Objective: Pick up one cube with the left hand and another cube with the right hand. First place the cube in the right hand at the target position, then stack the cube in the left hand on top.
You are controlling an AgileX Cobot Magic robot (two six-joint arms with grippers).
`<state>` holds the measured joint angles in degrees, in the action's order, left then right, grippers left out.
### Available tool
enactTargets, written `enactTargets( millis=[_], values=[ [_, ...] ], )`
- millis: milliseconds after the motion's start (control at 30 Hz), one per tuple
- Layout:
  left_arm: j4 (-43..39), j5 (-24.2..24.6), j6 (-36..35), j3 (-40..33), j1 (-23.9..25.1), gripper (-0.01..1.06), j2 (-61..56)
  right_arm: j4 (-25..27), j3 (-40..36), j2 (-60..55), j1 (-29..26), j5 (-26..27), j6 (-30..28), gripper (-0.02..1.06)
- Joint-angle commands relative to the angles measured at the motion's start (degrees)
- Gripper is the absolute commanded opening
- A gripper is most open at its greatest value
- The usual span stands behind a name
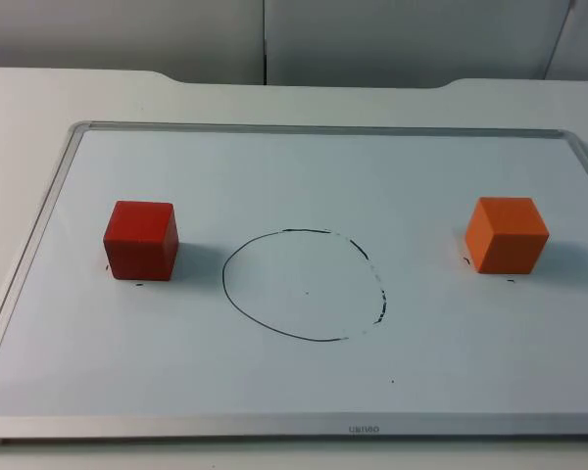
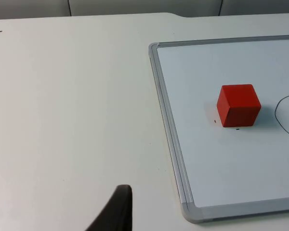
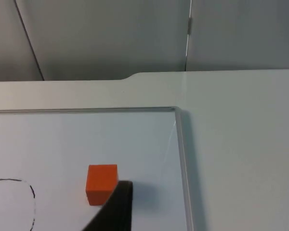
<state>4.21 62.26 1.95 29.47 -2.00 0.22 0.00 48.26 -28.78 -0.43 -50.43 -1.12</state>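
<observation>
A whiteboard [image 1: 274,392] with a thin metal frame lies flat on the white table [image 1: 20,98], which ends at a grey wall [image 1: 372,39]. On the board's near frame edge there is a small printed mark, seen upside down from the top view and too small to read with any certainty.

A hand-drawn black circle [image 1: 304,285] sits near the board's middle, its line broken and smudged on one side. The red cube [image 1: 141,240] stands on the board to the left of the circle, just outside the line and not touching it. The orange cube [image 1: 507,235] stands on the board to the right of the circle, farther from the line. Both rest flat, and small black ticks mark the board by their bases.

The left wrist view looks over bare table beside the board's corner toward the red cube [image 2: 238,105]; one black fingertip [image 2: 116,211] of the left gripper shows. The right wrist view looks at the orange cube [image 3: 101,184], with one black fingertip [image 3: 116,209] of the right gripper just in front of it. Whether either gripper is released or clenched cannot be told; neither touches a cube
</observation>
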Motion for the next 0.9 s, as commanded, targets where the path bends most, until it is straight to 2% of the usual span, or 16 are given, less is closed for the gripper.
enactTargets(
  millis=[0,267,467,667,800,867],
  values=[
    [0.49,-0.62,0.18,-0.06,0.17,1.05,-0.22,0.30,2.74,-4.22,-0.38,2.10,-0.30,1.04],
    [0.49,-0.62,0.18,-0.06,0.17,1.05,-0.22,4.38,14.27,-22.44,-0.38,2.45,-2.32,1.04],
    [0.49,-0.62,0.18,-0.06,0.17,1.05,-0.22,6.65,18.62,-31.78,-0.38,2.42,-2.47,1.04],
    [0.49,-0.62,0.18,-0.06,0.17,1.05,-0.22,7.37,20.85,-42.98,4.68,2.96,-2.92,1.04],
    [0.49,-0.62,0.18,-0.06,0.17,1.05,-0.22,4.99,20.85,-48.95,8.61,4.10,0.45,1.04],
    [0.49,-0.62,0.18,-0.06,0.17,1.05,-0.22,-0.42,20.85,-53.92,11.77,4.39,7.17,1.04]
  ],
)
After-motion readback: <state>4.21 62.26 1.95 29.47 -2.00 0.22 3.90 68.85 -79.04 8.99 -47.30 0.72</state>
